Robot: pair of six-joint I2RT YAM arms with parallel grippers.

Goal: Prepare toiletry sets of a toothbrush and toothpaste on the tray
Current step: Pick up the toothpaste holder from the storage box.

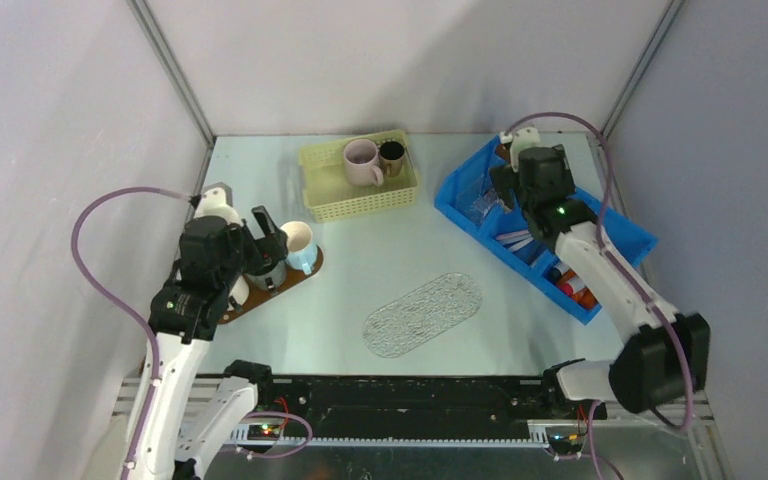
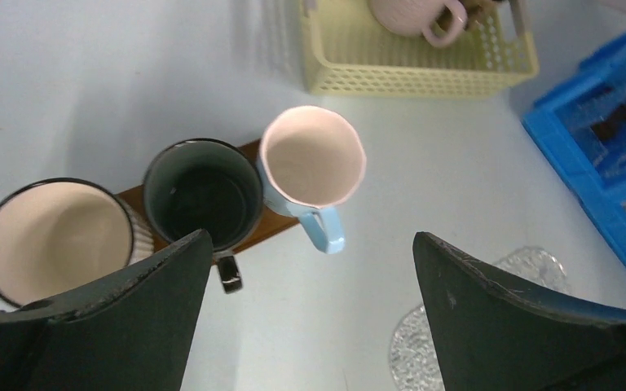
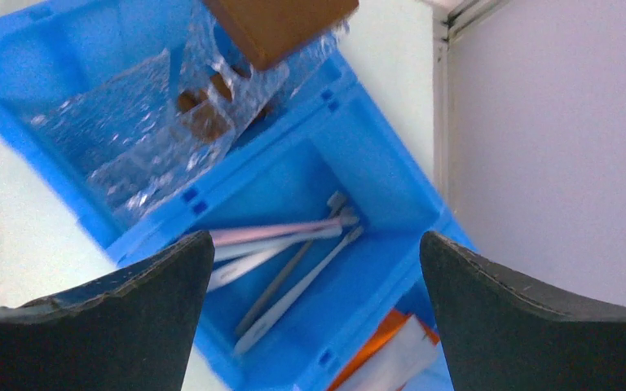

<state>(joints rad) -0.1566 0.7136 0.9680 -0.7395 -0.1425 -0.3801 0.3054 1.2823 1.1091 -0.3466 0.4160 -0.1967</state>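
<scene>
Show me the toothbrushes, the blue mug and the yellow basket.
toothbrushes [image 3: 277,230], right wrist view, a pink handle.
blue mug [image 2: 310,159], left wrist view, its pink inside.
yellow basket [image 1: 365,205], top view, its front wall.

Top view: looks down from high behind both arm bases over the whole bench [image 1: 410,260]. Left wrist: peers down close between its fingers [image 2: 122,326] at three mugs [image 2: 204,195], yellow basket [image 2: 420,69] beyond. Right wrist: hangs close over the blue bin [image 3: 350,171]. Shares mugs, basket and bin with the top view.
</scene>
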